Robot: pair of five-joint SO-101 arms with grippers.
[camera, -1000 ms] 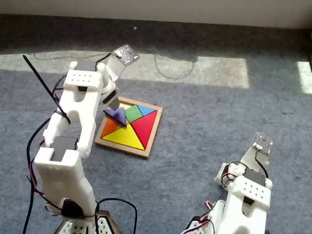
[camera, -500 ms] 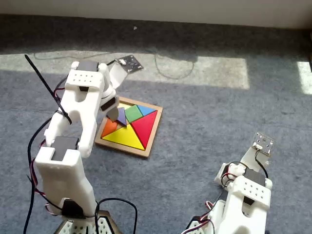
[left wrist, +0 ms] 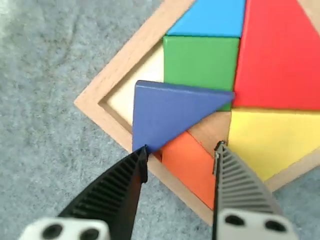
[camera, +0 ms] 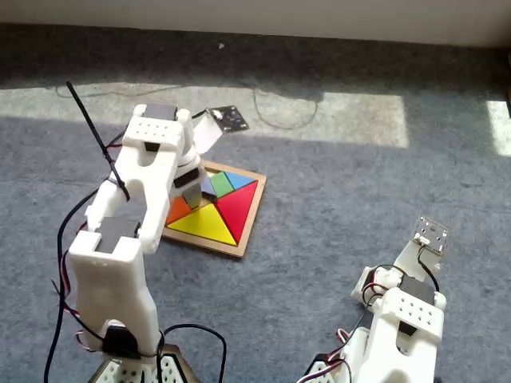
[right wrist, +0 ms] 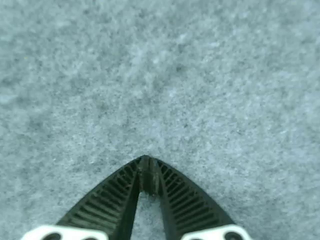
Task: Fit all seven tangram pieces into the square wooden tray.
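Cable point(camera: 279, 128) on carpet point(camera: 359, 183) beyond tray point(camera: 254, 217)

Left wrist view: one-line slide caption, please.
Open left end effector over the blue triangle, lying askew across the unfilled corner of the wooden tray.

Bright sun band across far carpet point(camera: 359, 118); tray point(camera: 204, 241) + nr carpet in soft shade.

A grey carpeted surface point(camera: 335, 239) fills the scene, its nap close up in both wrist views point(right wrist: 200, 75) point(left wrist: 45, 100). A band of sunlight point(camera: 359, 116) crosses its far part, with another bright patch point(camera: 499, 128) at the edge. A thin cable point(camera: 273, 124) loops through the lit band. A pale wall strip point(camera: 319, 16) runs along the far side.
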